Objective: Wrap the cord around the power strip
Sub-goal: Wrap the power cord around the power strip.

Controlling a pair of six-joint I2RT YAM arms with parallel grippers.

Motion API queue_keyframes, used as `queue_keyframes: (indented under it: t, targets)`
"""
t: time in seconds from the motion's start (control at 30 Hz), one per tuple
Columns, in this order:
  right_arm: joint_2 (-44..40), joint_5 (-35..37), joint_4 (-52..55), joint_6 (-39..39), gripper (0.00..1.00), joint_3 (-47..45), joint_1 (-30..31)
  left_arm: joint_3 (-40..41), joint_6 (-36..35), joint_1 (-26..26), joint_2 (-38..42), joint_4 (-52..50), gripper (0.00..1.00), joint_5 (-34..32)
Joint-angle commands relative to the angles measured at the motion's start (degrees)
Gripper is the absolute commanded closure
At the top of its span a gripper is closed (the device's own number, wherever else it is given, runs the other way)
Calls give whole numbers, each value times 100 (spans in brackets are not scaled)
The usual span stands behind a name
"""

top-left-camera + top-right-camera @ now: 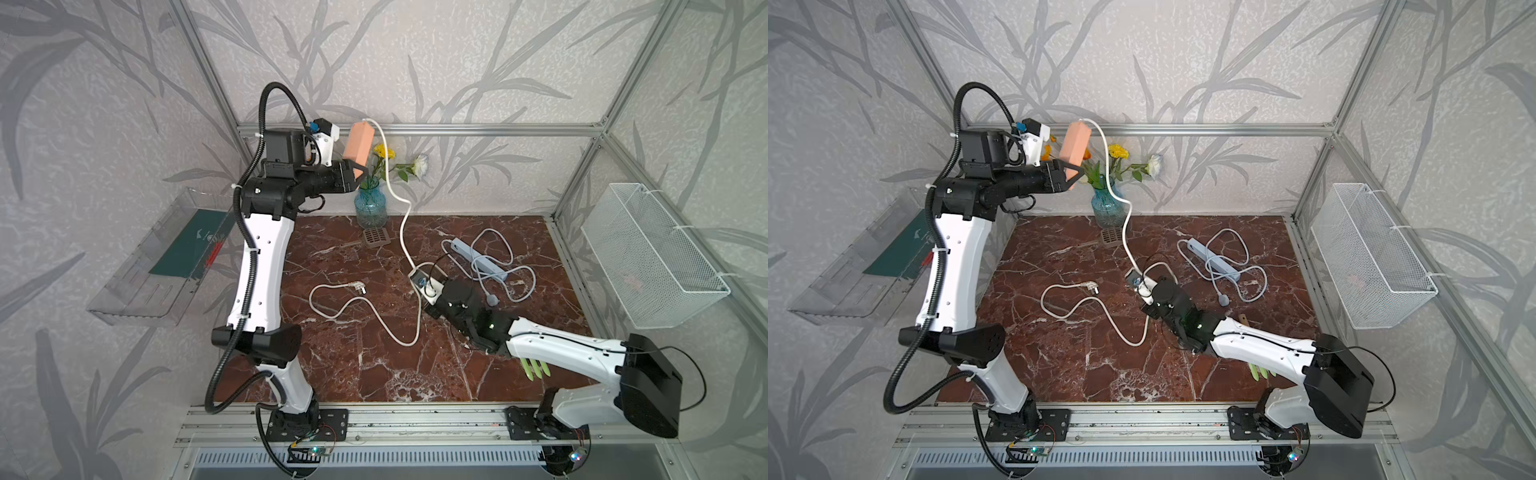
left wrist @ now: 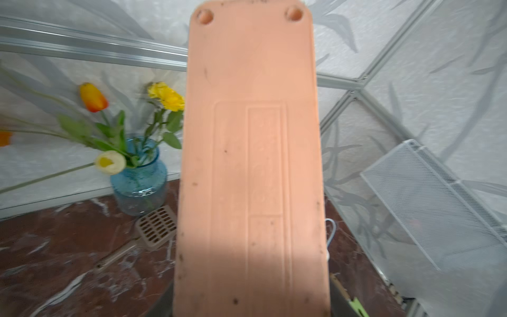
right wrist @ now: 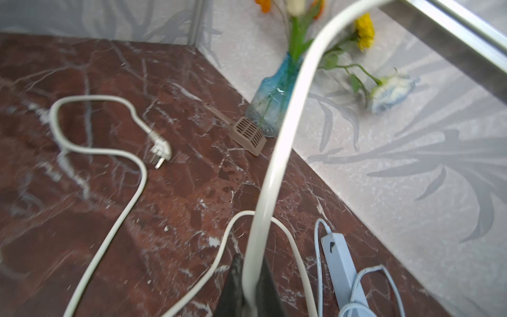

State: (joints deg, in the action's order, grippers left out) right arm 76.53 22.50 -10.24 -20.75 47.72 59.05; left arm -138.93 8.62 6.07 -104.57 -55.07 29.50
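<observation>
The peach power strip (image 1: 358, 143) (image 1: 1074, 143) is held up in the air near the back wall, standing on end. My left gripper (image 1: 357, 172) (image 1: 1072, 176) is shut on its lower end, and its flat underside (image 2: 249, 164) fills the left wrist view. The white cord (image 1: 390, 183) (image 1: 1113, 183) leaves the strip's top end and hangs down to my right gripper (image 1: 414, 272) (image 1: 1136, 274), well above the middle of the table. In the right wrist view that gripper (image 3: 251, 291) is shut on the cord (image 3: 274, 164). The rest of the cord loops over the table to its plug (image 1: 358, 287) (image 3: 160, 151).
A pale blue power strip (image 1: 478, 257) with its own tangled cord lies just right of my right gripper. A blue vase (image 1: 370, 208) of flowers and a brown slotted scoop (image 1: 376, 237) stand at the back. A wire basket (image 1: 652, 257) hangs on the right wall, a clear tray (image 1: 166, 257) on the left.
</observation>
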Motion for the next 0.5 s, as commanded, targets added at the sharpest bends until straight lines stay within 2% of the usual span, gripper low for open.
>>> queue_keyframes:
  t: [0.0,0.07,0.2,0.33,0.4,0.47]
  targets:
    - [-602,165,1410,-1395,100,-388,822,-308,-1050,7,-585,-358,100,-1420]
    - [-1202,213,1472,-1869,100,-517,1110,-189,-1407,127,-853,-565,100,-1618]
    - [-2443,-75,1233,-2176,100,-199,1148,487,-2232,549,-1110,-755,100,-1483]
    - [-2453,-10,960,-2733,100,501,1120,1115,-3042,1154,-1114,-1008,100,-739]
    - [-2319,-229,898,-2823,100,732,884,1480,-3490,1465,-995,-1080,100,-341]
    - [-2178,-574,937,-2634,100,960,436,1879,-3788,1782,-873,-1139,100,-250]
